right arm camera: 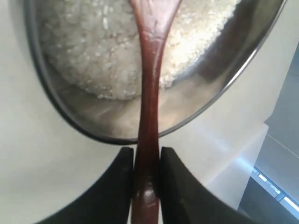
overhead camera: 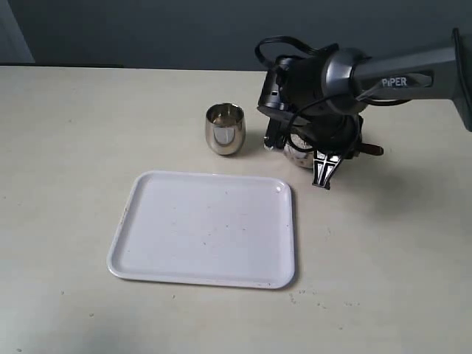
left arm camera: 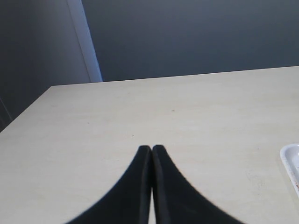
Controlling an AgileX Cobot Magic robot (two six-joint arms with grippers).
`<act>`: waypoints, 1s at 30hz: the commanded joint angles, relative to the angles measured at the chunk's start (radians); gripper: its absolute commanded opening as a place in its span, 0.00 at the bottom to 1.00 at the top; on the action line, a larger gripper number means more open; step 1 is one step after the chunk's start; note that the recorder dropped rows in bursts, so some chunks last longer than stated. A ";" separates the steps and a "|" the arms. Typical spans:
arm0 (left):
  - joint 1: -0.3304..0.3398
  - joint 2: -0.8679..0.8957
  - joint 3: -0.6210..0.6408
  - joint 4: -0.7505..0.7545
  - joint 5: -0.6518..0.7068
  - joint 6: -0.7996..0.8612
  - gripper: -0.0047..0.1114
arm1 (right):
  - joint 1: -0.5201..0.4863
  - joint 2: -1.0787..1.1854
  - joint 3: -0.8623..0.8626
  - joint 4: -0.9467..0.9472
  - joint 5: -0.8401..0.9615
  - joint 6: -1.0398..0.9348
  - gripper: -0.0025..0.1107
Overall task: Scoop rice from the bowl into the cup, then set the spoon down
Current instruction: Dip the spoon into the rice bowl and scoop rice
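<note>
On the pale table (overhead camera: 66, 133), the right jaws clamp the spoon (right arm camera: 150, 102) handle, its length pointing ahead over the rice (right arm camera: 88, 51) in the bowl (right arm camera: 103, 119). The cup (overhead camera: 225, 128) stands near. The left jaws are closed and empty.

A single word can be read: "PIPER" (overhead camera: 394, 82), printed in white capital letters on the side of the grey link of the right arm (overhead camera: 413, 65). It shows in the exterior view. The lettering runs along the length of the link and tilts slightly with it, on the part of the arm that reaches in from the right edge of that view. The letters stand on a darker band of the housing. The two wrist views show no legible writing.
</note>
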 commanded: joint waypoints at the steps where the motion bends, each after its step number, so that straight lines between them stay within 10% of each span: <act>1: -0.002 -0.004 -0.003 -0.001 -0.013 -0.002 0.04 | -0.002 -0.010 -0.005 0.011 -0.002 -0.007 0.01; 30: -0.002 -0.004 -0.003 -0.001 -0.013 -0.002 0.04 | -0.107 -0.086 -0.005 0.174 -0.021 -0.005 0.01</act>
